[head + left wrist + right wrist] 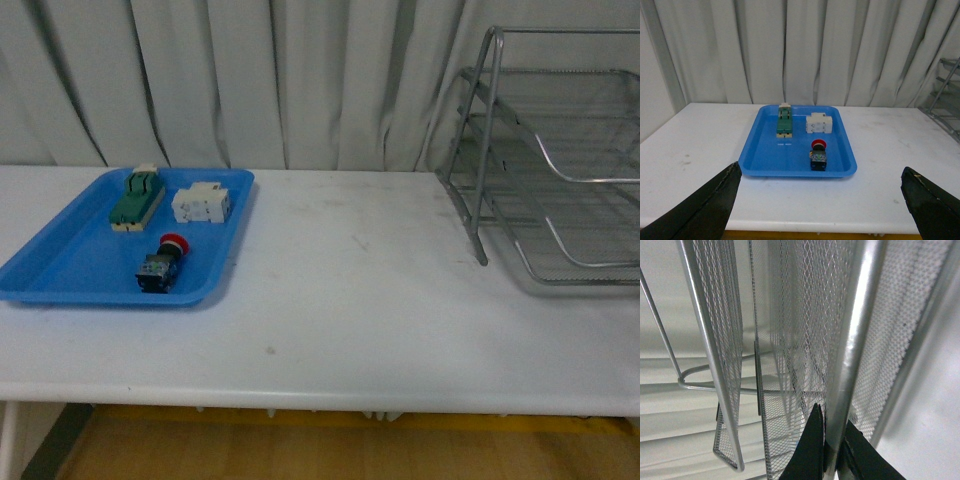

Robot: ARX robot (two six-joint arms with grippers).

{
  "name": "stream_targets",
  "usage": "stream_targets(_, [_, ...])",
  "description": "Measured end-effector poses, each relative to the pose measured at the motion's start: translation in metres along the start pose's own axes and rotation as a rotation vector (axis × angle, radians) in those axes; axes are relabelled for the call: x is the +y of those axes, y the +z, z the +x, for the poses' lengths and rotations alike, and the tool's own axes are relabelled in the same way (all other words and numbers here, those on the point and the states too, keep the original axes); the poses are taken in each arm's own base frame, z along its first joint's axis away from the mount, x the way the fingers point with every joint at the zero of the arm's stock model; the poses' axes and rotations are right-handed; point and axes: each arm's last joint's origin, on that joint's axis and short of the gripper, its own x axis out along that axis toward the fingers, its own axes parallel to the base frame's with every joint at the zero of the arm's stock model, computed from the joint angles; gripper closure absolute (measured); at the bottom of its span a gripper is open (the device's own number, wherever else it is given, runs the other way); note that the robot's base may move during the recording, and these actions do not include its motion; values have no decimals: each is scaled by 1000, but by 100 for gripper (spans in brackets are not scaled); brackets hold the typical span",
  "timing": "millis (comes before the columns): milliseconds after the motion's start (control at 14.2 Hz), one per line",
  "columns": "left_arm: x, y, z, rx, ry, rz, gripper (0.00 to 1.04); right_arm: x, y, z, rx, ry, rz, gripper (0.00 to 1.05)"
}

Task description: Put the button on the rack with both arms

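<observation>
Your right gripper [832, 452]: black fingers [807, 450] pinch a smooth silver tube of the wire-mesh rack [790, 315], which stands at 3 o'clock on the white table [350, 310]. Your left gripper [820, 172]: spread wide, holding nothing, aimed level at the glossy blue tray [757, 155]. The button [818, 155], red domed cap on a blocky body, lies at the tray's 5 o'clock.

The button [163, 262] is a small switch with a round red cap on a black and silver blocky body. It lies on its side in the near right part of a blue tray [60, 270], cap pointing toward the far edge of the table [350, 300].

The rack [560, 95] is a silver three-tier wire-mesh stand with a tubular metal frame. It stands upright at the table's far right, well apart from the button, its tiers empty. The right gripper [831, 415] has its black fingers pressed to either side of one frame tube.
</observation>
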Motion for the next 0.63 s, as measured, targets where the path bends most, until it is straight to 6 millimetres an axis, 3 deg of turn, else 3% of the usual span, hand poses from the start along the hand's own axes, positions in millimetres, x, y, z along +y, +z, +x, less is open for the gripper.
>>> stream_targets(422, [0, 0, 0, 0, 0, 0, 7, -13, -8, -59, -7, -102, 36, 98])
stream_targets(633, [0, 0, 0, 0, 0, 0, 7, -4, 2, -63, -51, -78, 1, 58])
